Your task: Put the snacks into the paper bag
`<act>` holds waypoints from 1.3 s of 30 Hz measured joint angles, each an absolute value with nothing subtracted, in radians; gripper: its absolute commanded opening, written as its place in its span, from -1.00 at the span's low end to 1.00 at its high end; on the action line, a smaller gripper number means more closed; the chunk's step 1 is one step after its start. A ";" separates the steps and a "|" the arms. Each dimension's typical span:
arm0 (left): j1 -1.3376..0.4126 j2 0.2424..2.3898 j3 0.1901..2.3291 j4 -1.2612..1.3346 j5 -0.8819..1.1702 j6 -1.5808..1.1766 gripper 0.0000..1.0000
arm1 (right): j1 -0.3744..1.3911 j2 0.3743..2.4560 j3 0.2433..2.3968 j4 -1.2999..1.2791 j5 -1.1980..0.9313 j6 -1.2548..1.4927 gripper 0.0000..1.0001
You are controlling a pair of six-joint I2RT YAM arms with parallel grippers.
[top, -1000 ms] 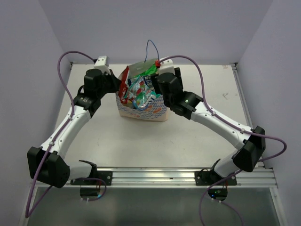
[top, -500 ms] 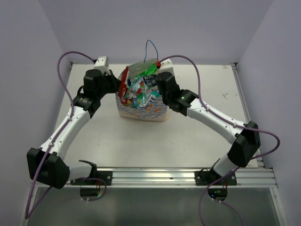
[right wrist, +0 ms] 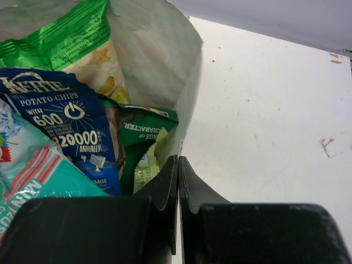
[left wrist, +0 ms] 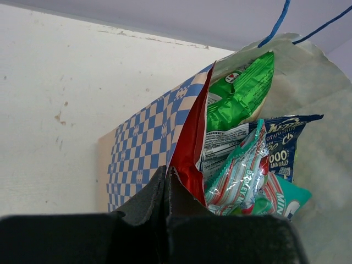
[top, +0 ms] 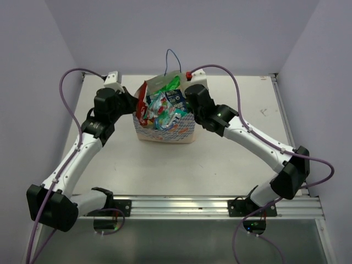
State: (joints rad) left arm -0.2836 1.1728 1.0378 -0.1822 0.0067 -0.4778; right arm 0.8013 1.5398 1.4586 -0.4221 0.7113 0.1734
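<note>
Snacks (top: 162, 102) stand crammed in the paper bag (top: 168, 131), which sits upright toward the far middle of the surface (top: 220, 159), between the two arms. The left tool (left wrist: 166, 171) is closed on the bag's left rim, its tips meeting where the checkered paper edge and the red packet (left wrist: 190, 148) run down together. The right tool (right wrist: 177, 160) is closed on the right rim, the tan paper edge running into the seam between its fingers. A green chip bag (left wrist: 242, 91), a dark blue packet (right wrist: 60, 126) and a colourful candy packet (left wrist: 242, 170) lie inside the bag. A dark green packet (right wrist: 143, 140) lies lower, against the right wall. A blue string handle (top: 171, 58) loops up behind.
</note>
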 measured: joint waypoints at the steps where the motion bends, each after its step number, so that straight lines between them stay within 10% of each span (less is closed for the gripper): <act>1: -0.284 1.158 1.027 -0.186 -0.001 -0.486 -1.00 | 0.807 1.528 1.464 -0.442 0.712 0.174 -1.00; 39: -0.603 0.979 0.918 -0.279 -0.315 -0.625 -1.00 | 1.066 1.343 1.410 -0.805 0.960 0.294 -1.00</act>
State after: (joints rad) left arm -0.6029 0.9794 0.9184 -0.2790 -0.3149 -0.6250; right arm 1.0660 1.3430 1.4101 -0.8047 0.9596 0.2939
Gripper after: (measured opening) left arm 0.007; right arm 0.009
